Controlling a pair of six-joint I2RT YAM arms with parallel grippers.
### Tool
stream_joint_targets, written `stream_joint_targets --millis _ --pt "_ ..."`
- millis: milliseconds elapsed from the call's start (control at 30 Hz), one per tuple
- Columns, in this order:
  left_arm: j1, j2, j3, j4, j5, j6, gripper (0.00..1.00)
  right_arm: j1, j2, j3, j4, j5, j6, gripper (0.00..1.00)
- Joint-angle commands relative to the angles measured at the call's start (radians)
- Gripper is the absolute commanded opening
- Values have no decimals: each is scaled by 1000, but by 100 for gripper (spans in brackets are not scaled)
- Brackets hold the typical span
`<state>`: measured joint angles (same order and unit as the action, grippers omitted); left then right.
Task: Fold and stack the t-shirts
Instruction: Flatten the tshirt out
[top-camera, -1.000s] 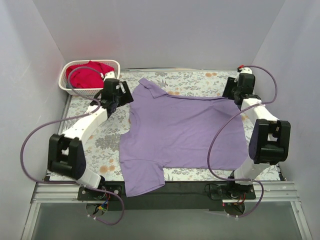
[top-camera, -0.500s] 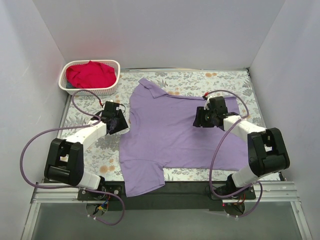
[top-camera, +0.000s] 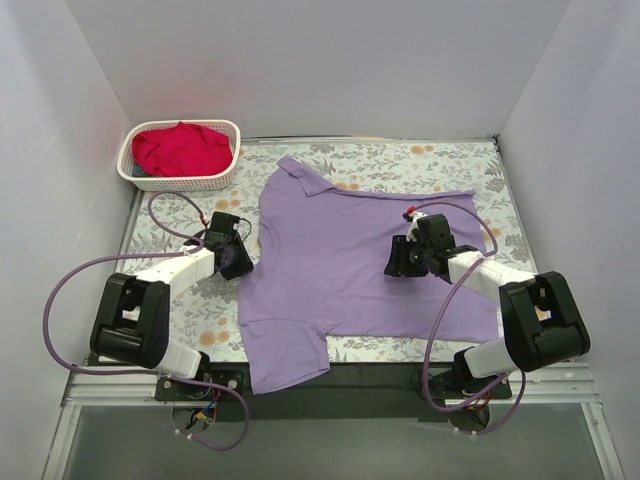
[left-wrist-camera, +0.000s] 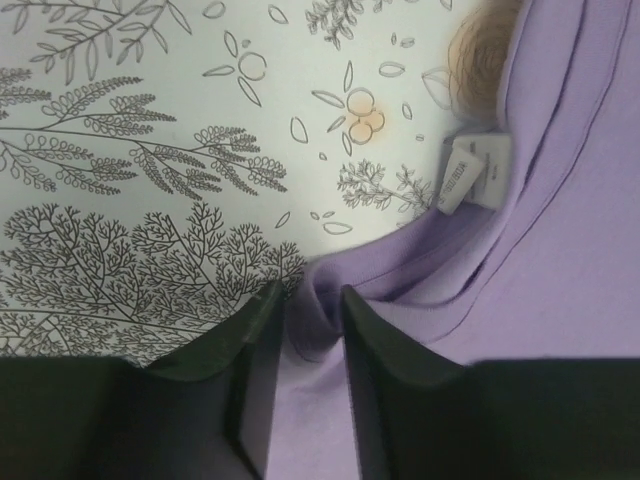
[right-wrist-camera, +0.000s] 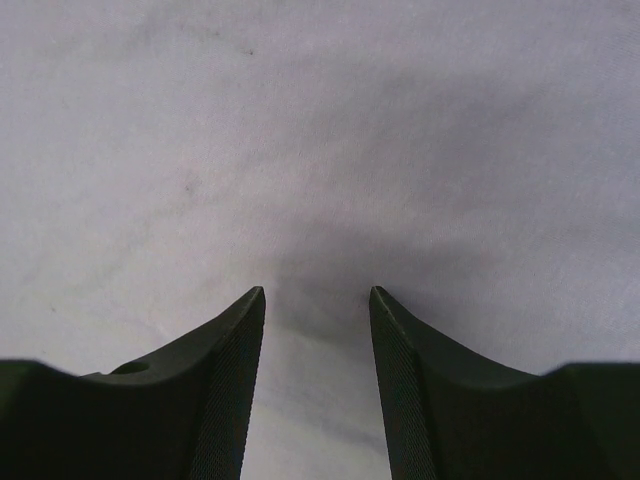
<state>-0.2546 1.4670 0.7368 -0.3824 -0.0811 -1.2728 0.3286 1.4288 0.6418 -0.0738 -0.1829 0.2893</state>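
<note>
No readable brand anywhere. The only writing is on a small white sewn-in tag (left-wrist-camera: 470, 170) in the left wrist view, and the print is too tiny to make out.

The lavender t-shirt (top-camera: 360, 260) is soft, matte knit cloth with a little collar and stitched seam lines. It's spread mostly flat in the middle of the table, lying sideways: collar toward the far left, one short sleeve hanging toward the near edge, hem off to the right.

The left gripper (left-wrist-camera: 312, 300) sits right at the shirt's left edge. Its two dark fingers are pulled in narrow and pinch a small ridge of the purple cloth, with wrinkles fanning out from the pinch. The tag is just beyond it.

The right gripper (right-wrist-camera: 317, 295) is out over the middle-right of the same shirt, tips pointing down at smooth cloth. Its ribbed fingers stand partly apart with nothing between them, and there's a shadow in the gap. I can't tell if the tips actually touch the fabric.

The red t-shirt (top-camera: 180, 148) is bunched up in a white plastic lattice basket (top-camera: 234, 140) at the far left corner, well apart from both claws.

Under it all is a tablecloth (top-camera: 420, 160) with a grey leafy print and some orange blossoms.
</note>
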Motion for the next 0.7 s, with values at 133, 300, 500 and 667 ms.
stream_joint_targets --millis 133,300,500,667 --pt "3 -89 -33 -55 14 -62 0 0 -28 -45 -4 29 7 45" --pt "-2 -287 15 -254 -173 -132 0 1 -44 -64 -9 60 7 43" --pt "-8 -459 6 -351 -223 -197 0 0 -33 -74 -15 66 7 43" --pt "-9 -476 -43 -345 -180 -231 36 1 -44 -68 -20 46 7 43"
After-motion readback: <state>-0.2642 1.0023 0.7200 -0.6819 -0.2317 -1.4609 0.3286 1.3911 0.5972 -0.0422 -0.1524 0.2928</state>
